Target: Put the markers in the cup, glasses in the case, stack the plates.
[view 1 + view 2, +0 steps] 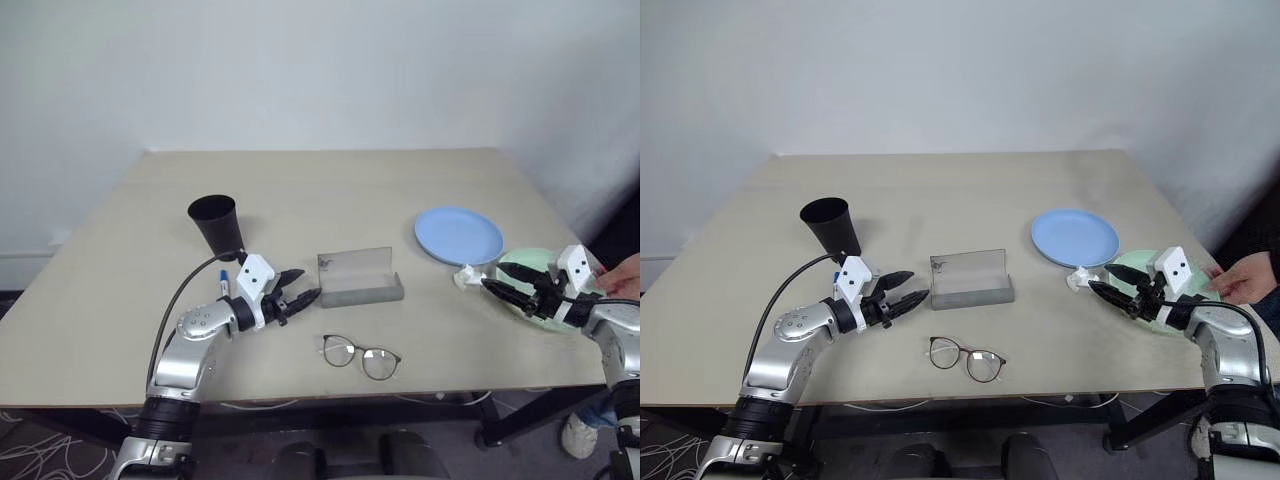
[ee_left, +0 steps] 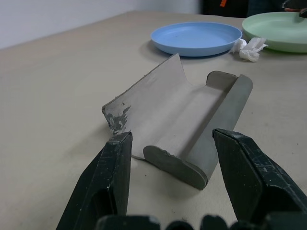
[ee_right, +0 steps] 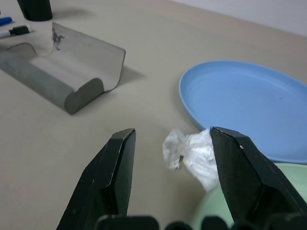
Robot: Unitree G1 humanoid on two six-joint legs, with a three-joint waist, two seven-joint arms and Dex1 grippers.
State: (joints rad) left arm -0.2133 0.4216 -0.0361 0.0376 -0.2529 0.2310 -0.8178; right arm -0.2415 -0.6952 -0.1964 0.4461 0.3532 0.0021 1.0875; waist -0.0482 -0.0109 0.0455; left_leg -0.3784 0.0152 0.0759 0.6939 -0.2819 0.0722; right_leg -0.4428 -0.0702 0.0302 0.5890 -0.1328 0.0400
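Left wrist view: left gripper open, empty, aimed at open grey glasses case; right gripper open, empty, facing crumpled scrap.

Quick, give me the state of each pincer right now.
Left pincer: open, holding nothing, pointed at the open case.
Right pincer: open, holding nothing, over the white scrap.

The open case sits mid-table, with the glasses toward the front edge. The black cup stands left; blue plate and green plate lie right.
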